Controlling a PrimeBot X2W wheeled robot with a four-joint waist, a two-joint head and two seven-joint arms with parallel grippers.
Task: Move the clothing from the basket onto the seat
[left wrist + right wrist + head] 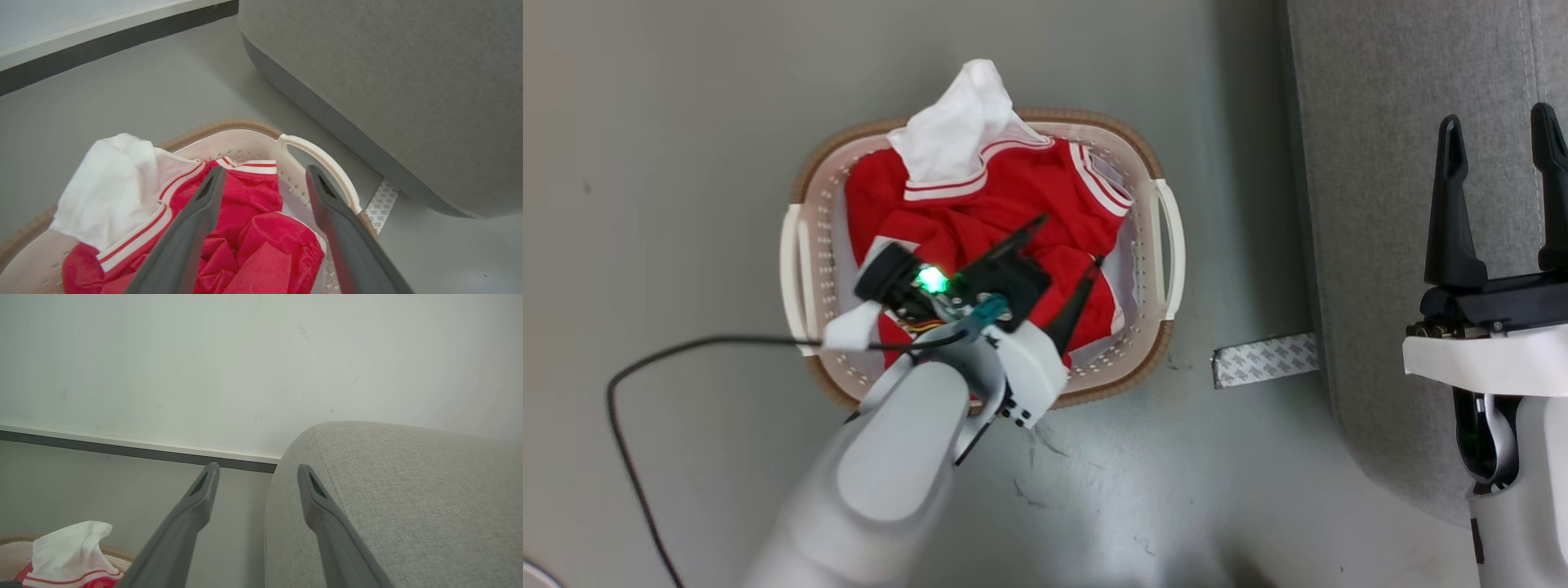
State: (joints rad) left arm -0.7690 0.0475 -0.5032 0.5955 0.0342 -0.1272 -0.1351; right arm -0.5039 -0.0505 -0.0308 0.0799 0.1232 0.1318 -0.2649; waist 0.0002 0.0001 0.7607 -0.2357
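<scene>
While the basket sits on the floor, the holdings run as follows, clock directions read from my head camera.

1. Floor (686,163): grey, smooth, scuffed at 6 o'clock of the basket.
2. The seat (1380,204): grey woven upholstery with a rounded edge, at 3 o'clock of the basket and apart from it by a strip of floor. No garment lies on the part I see.
3. The basket (827,245): cream, oval, with perforated walls, a brown rim band and looped handles at 9 and 3 o'clock.
4. The clothing (1013,196): red thin fabric, crumpled, lying inside the basket. A white panel (952,131) with red-and-white striped trim rises over the rim at 12 o'clock.
5. My left gripper (1070,241): above the heap's 4 o'clock part, fingers aimed toward 1 o'clock. Its jaws are spread wide with nothing pinched; red cloth lies below and between them. Whether the tips touch the fabric I cannot tell.
6. My right gripper (1496,118): over the seat's near edge at 3 o'clock, fingers pointing to 12 o'clock. Its jaws are spread wide and empty.
7. Black cable (645,367): loops over the floor from my left wrist toward 8 o'clock.
8. Tape strip (1264,359): pale and patterned, on the floor at 4 o'clock of the basket, running up to the seat's base.
</scene>
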